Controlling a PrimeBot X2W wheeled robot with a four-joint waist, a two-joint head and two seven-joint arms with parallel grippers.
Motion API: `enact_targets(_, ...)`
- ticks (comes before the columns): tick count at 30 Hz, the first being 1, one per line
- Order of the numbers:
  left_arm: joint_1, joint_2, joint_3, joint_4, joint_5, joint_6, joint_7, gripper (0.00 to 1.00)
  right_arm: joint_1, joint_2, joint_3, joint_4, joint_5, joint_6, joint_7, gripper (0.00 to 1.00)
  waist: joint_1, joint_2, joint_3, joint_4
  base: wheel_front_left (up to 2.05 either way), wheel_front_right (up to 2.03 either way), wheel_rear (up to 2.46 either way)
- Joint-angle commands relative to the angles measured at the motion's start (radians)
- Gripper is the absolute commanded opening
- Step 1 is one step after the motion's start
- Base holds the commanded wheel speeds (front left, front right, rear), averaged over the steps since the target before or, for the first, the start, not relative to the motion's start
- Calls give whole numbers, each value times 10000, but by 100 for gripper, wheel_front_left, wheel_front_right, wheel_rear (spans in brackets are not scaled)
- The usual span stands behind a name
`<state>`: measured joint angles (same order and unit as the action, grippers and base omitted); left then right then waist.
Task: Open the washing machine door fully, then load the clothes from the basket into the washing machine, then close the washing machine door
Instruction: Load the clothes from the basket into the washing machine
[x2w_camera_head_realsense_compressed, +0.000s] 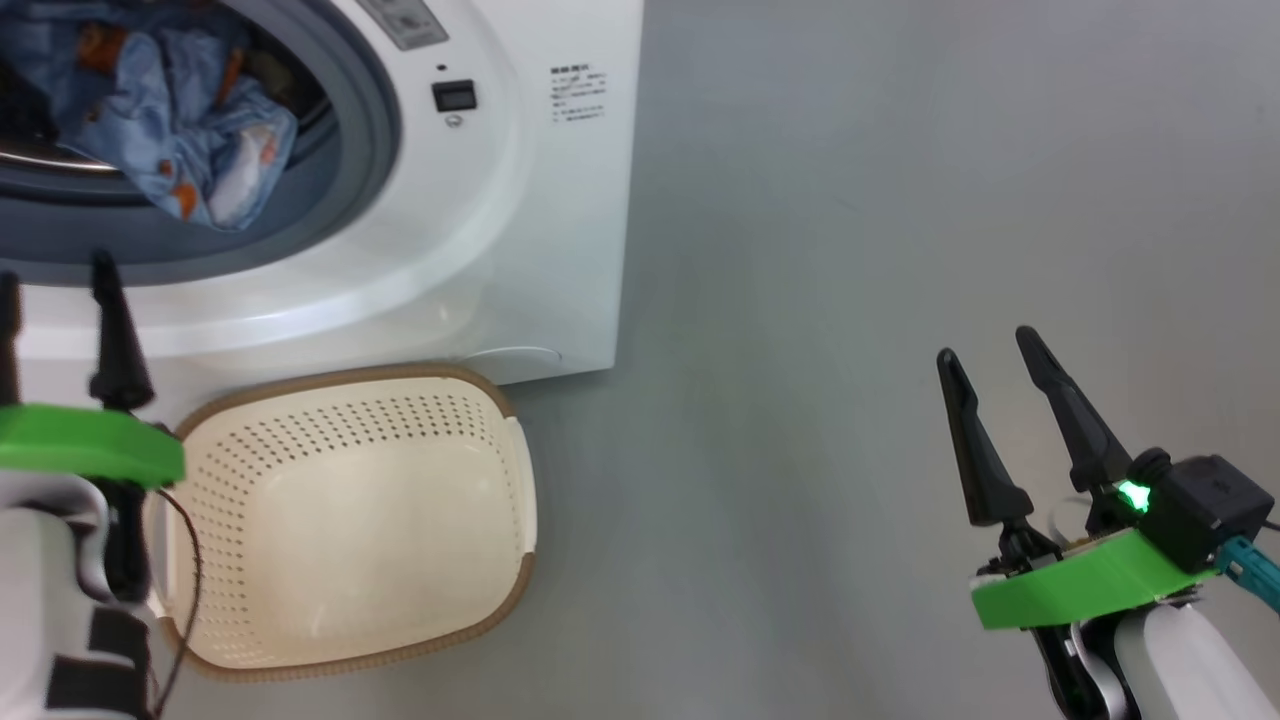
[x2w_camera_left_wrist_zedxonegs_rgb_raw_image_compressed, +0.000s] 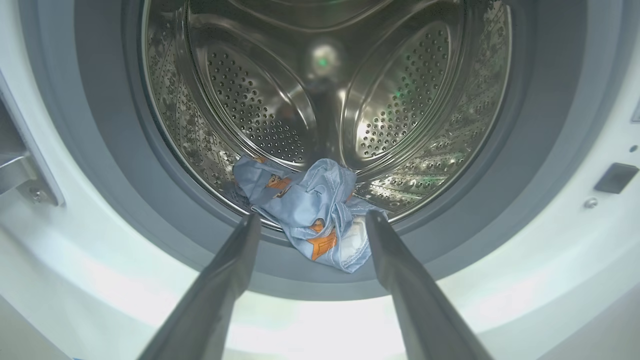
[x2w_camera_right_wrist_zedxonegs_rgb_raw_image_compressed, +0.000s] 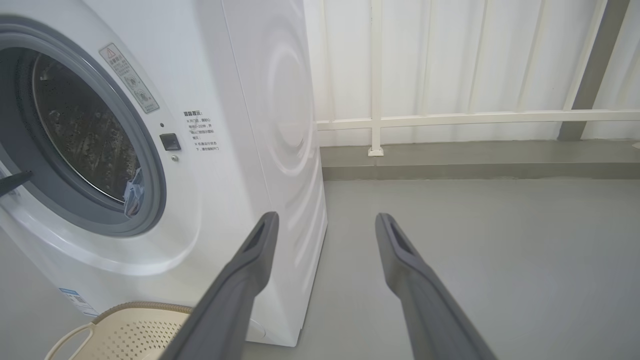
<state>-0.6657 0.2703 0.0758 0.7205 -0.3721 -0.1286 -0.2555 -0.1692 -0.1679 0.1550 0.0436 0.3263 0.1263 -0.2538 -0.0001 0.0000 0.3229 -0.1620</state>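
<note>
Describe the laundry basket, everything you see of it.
The basket is a small rounded-rectangular tub of cream plastic. Its walls are dotted with rows of small holes, and it has a brown woven-look rim and a white handle on the side. It is empty and stands upright on the grey floor, close against the foot of the washing machine, below the open drum mouth.
</note>
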Motion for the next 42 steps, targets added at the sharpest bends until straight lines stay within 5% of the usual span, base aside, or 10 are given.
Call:
enact_targets(1, 237, 308, 279, -374, 130, -13, -62, 100, 265, -189, 116, -202, 183, 44, -80, 100, 1, 0, -271, 257, 0, 0, 0)
enact_targets(20, 3514, -704, 389, -2803, 957, -20, -62, 100, 1437, -650, -311, -49, 338, 44, -80, 100, 1, 0, -1700, 1078, 0, 0, 0)
enact_targets(42, 6147, -1111, 1235, -4687, 1606, -21, -63, 100, 2463, -826, -539, -88, 490, 44, -80, 100, 1, 0, -2654, 1399, 0, 0, 0)
